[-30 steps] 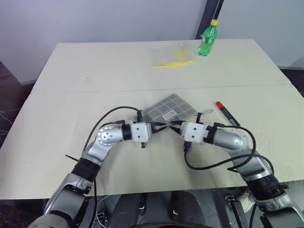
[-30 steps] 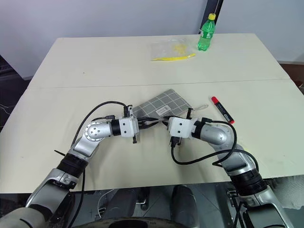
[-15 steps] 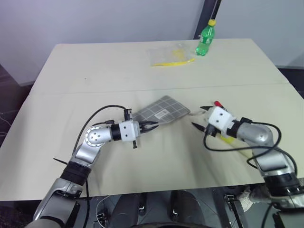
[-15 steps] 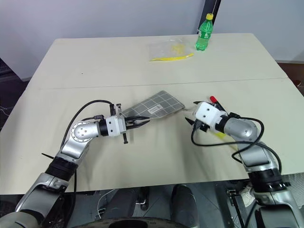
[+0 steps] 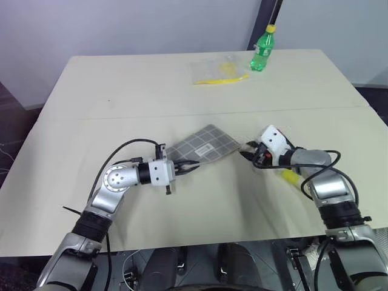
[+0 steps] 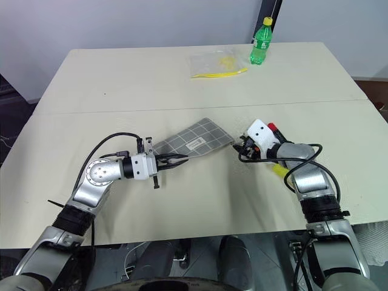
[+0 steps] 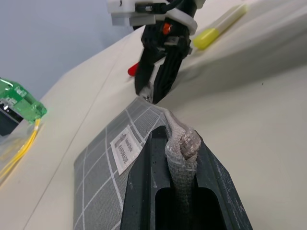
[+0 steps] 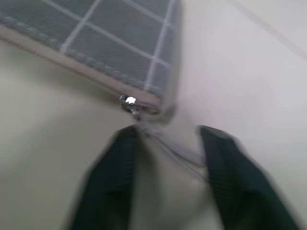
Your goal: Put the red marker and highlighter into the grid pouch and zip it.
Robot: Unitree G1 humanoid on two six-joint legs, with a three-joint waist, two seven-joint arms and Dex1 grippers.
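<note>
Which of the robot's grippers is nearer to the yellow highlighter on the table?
Right. The right gripper sits just beside the highlighter; the left gripper clamps the pouch's far end.

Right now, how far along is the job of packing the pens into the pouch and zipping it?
Nothing is packed yet: the highlighter and the red marker lie on the table by the right arm. In hand: the left fingers pinch one end of the pouch, and the right gripper is at the zipper pull. Left: loading both pens and zipping.
</note>
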